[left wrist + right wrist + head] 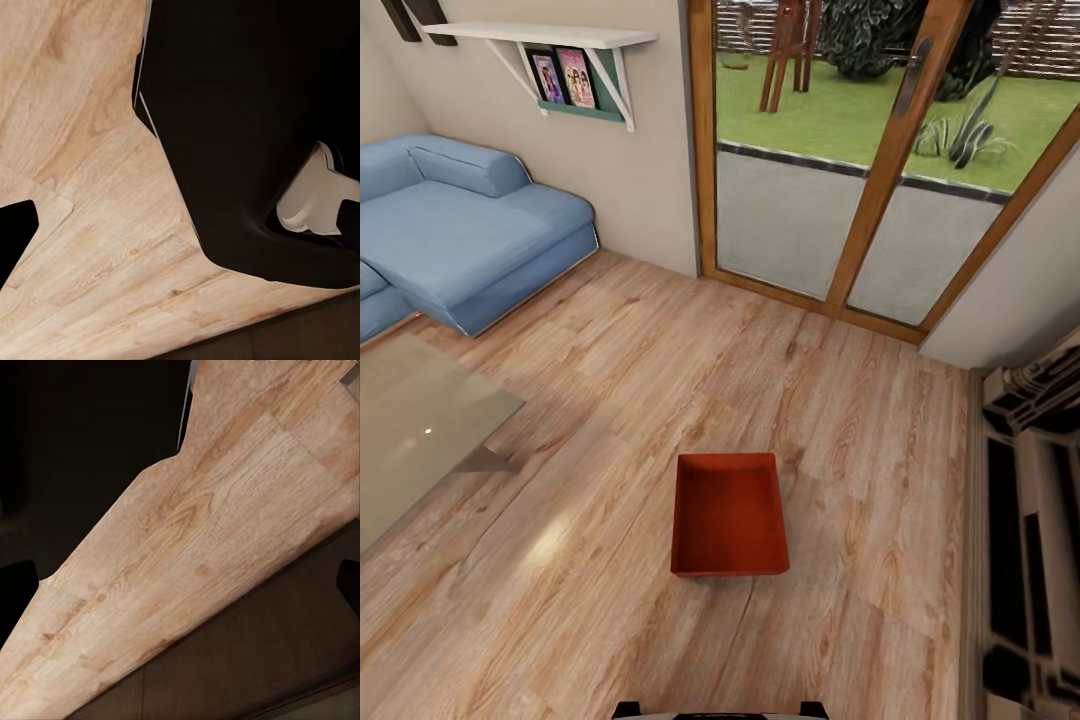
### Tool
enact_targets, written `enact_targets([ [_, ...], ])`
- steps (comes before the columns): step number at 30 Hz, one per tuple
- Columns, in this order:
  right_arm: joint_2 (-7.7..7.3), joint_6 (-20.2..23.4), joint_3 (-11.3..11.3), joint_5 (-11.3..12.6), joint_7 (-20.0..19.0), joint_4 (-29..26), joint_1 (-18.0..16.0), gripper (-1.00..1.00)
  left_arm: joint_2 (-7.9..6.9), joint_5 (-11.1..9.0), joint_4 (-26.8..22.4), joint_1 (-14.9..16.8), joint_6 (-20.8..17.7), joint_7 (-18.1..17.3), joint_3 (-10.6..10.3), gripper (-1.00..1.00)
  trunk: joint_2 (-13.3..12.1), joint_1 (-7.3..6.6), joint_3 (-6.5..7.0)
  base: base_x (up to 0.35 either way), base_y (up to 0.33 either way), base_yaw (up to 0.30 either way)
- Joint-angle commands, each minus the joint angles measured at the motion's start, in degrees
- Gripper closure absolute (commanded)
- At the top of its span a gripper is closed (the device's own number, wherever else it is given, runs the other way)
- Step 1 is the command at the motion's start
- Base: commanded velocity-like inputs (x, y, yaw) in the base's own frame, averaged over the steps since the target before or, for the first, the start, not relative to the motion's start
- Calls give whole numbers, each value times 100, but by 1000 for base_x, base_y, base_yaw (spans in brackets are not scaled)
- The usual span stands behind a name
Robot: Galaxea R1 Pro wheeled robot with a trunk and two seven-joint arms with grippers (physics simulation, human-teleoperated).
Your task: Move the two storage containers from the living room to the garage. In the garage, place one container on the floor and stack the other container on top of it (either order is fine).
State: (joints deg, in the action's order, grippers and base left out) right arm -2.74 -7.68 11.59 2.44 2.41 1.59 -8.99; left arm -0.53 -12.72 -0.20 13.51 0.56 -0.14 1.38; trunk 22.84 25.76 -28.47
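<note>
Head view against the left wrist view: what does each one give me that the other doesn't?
Head view alone: one orange-red rectangular lidless storage container sitting open and empty, a blue sofa, a glass table top, a white wall shelf and wood-framed glass doors onto a garden. Left wrist view alone: a large black robot body part with a white piece close up. Both show the light wood plank floor.

bright, even daylight | glare on wood floor (pixel 550 545) | soft render
</note>
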Motion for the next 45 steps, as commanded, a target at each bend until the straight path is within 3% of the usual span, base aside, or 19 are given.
enact_targets([
  [1,2,-41,45,23,13,17,-6,-100,0,-28,2,2,6,1,11,-100,8,3,-7,0,0,0],
  [13,9,-30,47,16,10,17,-6,-100,0,-20,2,2,12,-3,11,-100,8,3,-7,0,-148,0],
  [45,7,-41,45,20,14,17,-6,-100,-3,-28,2,2,9,5,11,-100,8,3,-64,0,-5,69],
])
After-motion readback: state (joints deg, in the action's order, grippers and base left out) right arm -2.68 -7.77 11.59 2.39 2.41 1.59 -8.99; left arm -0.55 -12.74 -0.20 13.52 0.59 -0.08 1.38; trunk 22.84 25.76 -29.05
